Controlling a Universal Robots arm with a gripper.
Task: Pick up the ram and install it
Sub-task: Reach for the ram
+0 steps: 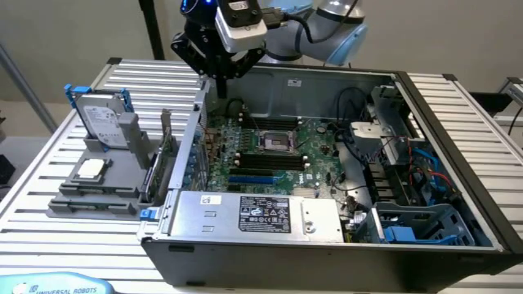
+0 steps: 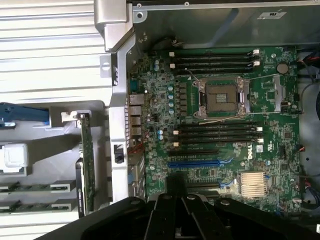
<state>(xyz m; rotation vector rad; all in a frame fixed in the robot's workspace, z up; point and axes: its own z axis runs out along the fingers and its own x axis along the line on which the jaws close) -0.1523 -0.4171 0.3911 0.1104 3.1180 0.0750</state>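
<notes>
Slatted metal bench (image 1: 82,245). Sitting directly on it: open PC case (image 1: 327,263), centre to exterior view's right; grey parts holder (image 1: 90,209) just beside it, exterior view's left. Both flat on slats.

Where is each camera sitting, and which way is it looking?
Exterior view: sits off the arm, up high near the open computer case, looking down into it; the arm and its shut gripper show above the case's far wall.
Wrist view: rides on the wrist, looking straight down onto the motherboard; the gripper's dark fingers show.
Both share: the motherboard, its empty processor socket, the blue slot and the gripper.
</notes>
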